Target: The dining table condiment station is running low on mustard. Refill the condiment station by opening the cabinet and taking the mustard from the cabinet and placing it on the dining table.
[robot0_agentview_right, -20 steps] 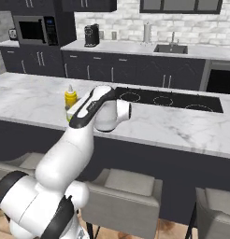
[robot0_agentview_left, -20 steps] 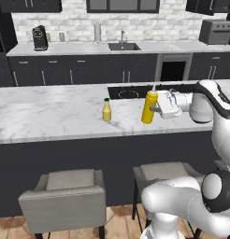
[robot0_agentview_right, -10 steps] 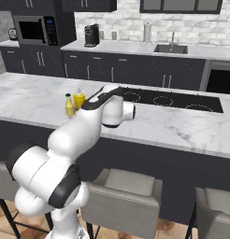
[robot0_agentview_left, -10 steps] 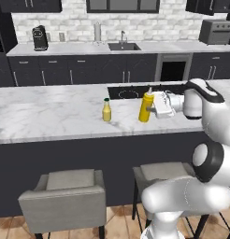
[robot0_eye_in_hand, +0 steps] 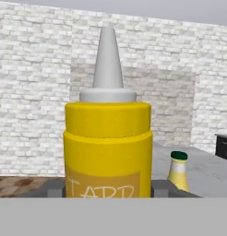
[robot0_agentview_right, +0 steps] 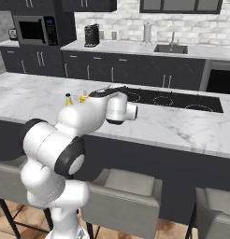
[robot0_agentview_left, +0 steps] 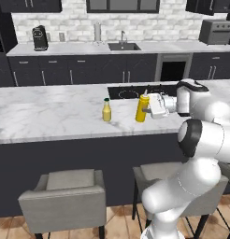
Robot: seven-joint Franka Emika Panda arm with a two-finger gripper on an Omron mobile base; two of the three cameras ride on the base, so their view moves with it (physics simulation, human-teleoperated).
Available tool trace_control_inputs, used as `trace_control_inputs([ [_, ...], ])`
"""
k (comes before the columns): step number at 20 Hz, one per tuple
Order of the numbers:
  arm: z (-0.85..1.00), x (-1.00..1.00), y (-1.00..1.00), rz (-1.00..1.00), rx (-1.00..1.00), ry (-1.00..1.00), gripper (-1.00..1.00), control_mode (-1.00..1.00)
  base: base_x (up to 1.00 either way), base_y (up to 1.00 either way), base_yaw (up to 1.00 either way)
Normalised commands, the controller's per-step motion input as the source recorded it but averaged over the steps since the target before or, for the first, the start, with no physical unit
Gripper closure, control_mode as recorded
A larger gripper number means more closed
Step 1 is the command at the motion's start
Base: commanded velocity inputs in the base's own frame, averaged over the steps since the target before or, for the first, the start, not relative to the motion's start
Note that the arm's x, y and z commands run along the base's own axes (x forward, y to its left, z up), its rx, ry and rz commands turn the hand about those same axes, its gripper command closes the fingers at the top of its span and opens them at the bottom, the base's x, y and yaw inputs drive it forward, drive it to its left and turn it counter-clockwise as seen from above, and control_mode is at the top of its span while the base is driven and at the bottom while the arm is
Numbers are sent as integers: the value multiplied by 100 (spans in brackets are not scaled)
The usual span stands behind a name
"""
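The mustard [robot0_agentview_left: 141, 108], a tall yellow squeeze bottle with a pointed nozzle, stands upright over the white marble dining table [robot0_agentview_left: 51, 116], just in front of the inset black cooktop [robot0_agentview_left: 131, 92]. My gripper [robot0_agentview_left: 146, 110] reaches in from the right and is shut on its body. In the hand view the mustard [robot0_eye_in_hand: 108, 147] sits right in front, with a dark fingertip [robot0_eye_in_hand: 53, 189] at each side of it. I cannot tell whether its base touches the marble. The top of the mustard [robot0_agentview_right: 82, 98] peeks out behind my arm. The dark upper cabinets [robot0_agentview_left: 28, 4] are cut off, so I cannot pick out the task's cabinet.
A shorter pale-yellow bottle [robot0_agentview_left: 106, 110] with a dark cap stands on the marble a hand's width left of the mustard. Three grey stools [robot0_agentview_left: 65, 191] stand at the table's near side. Behind are a sink [robot0_agentview_left: 124, 45], a coffee machine [robot0_agentview_left: 40, 37] and a toaster oven [robot0_agentview_left: 216, 31].
The gripper has carried the mustard a little to the left and down, closer to the short bottle. My elbow has swung round and higher. The short bottle has stayed put.
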Motion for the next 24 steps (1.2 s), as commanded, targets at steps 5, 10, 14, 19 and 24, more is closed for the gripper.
trace_control_inputs([
  [5,-17,35,0,0,0,0,100,-100,0,0,0],
  [10,-21,43,0,-1,0,0,100,-100,0,0,0],
  [14,-28,44,0,-1,-3,0,100,-100,0,0,0],
  [19,-31,46,1,-1,-4,1,100,-100,0,0,0],
  [24,-34,47,0,-1,-5,2,100,-100,0,0,0],
])
